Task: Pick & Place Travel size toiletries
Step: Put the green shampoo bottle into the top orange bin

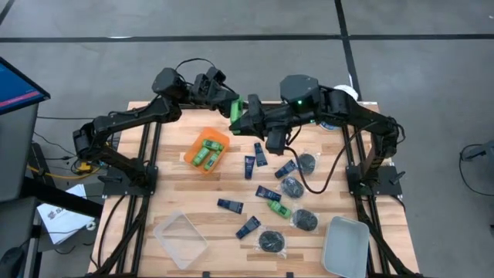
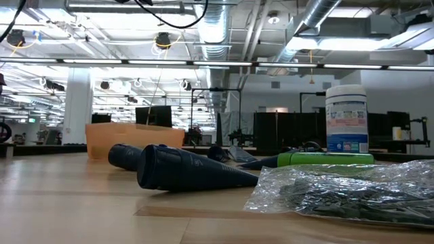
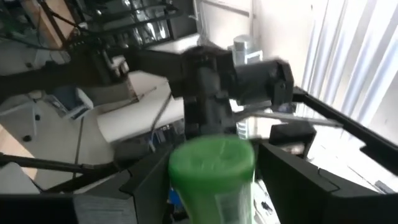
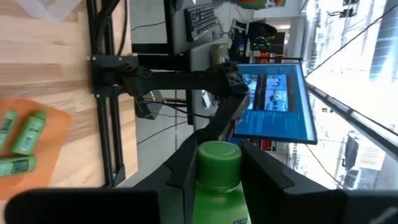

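Observation:
A small green bottle [image 1: 237,111] hangs high over the table's far middle, where my two grippers meet. My right gripper [image 1: 249,116] comes from the table's right and is shut on it. My left gripper [image 1: 231,106] comes from the left and stands open; its fingers [image 3: 152,180] flank the bottle's base end [image 3: 211,162]. More toiletries lie on the table to the right of middle: navy tubes [image 1: 250,165], black pieces in clear packets [image 1: 305,220] and a green bottle [image 1: 279,208]. Other green bottles lie in an orange tray [image 1: 218,136]. My right gripper pinches the green bottle between its two fingers [image 4: 180,168], on the body just below the cap [image 4: 217,186]. The fingers come about level from the table's right and lie across the bottle. The bottle is lifted clear and lies about level, cap [image 4: 217,155] toward the table's near edge.
A clear tray [image 1: 181,239] sits near the front left, a grey tray [image 1: 346,245] at the front right. A white canister with a blue label [image 2: 346,118] stands at the far right. In the low view a navy tube [image 2: 183,169] and a packet [image 2: 346,190] lie close.

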Robot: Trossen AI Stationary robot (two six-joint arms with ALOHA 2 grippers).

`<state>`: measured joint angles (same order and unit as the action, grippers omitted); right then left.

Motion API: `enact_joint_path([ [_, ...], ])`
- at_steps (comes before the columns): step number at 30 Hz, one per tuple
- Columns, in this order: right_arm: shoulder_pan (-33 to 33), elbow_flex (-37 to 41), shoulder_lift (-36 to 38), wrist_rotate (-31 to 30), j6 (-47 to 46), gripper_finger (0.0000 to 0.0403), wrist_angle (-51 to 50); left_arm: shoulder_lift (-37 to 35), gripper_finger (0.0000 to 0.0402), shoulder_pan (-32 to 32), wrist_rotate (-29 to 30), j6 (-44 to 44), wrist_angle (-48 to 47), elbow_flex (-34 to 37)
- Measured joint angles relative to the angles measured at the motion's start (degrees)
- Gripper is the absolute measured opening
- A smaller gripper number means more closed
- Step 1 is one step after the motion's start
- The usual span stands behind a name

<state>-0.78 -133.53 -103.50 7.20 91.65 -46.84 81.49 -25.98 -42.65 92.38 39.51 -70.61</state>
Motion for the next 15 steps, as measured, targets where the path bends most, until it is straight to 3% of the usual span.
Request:
enact_joint_path([
  [9, -0.3, 0.0, 0.3, 0.0, -0.2, 0.0088, 0.9, 0.0, 0.0230, 1.9, -0.2, -0.2, 0.0, 0.0],
  [15, 0.4, 0.0, 0.3, -0.1, -0.3, 0.0088, 0.8, 0.0, 0.0207, 1.7, 0.7, -0.2, 0.0, 0.0],
])
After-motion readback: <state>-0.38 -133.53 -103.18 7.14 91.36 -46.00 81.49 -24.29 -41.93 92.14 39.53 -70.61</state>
